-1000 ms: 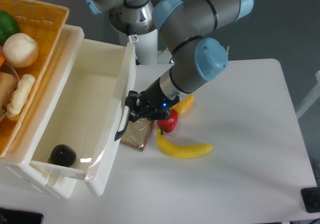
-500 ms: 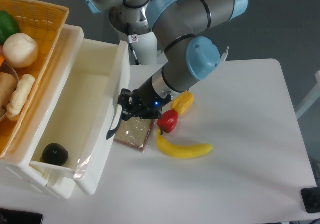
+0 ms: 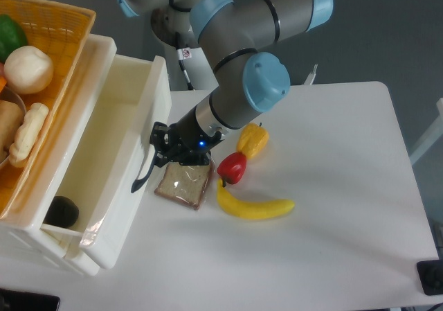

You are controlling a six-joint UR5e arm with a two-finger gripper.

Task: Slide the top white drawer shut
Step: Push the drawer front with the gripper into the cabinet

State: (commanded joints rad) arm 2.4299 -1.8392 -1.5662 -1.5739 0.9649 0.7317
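Pressing against the flat front panel of the top white drawer (image 3: pixel 124 179), gripper (image 3: pixel 160 152) beside the curved black handle (image 3: pixel 143 176); finger spread impossible to tell. Drawer partly open, jutting from the cabinet (image 3: pixel 52 245) under the yellow wicker basket (image 3: pixel 59 82). Right of the drawer front: bread slice (image 3: pixel 184 184), red pepper (image 3: pixel 232 167), banana (image 3: pixel 252 207), yellow pepper (image 3: pixel 252 140).
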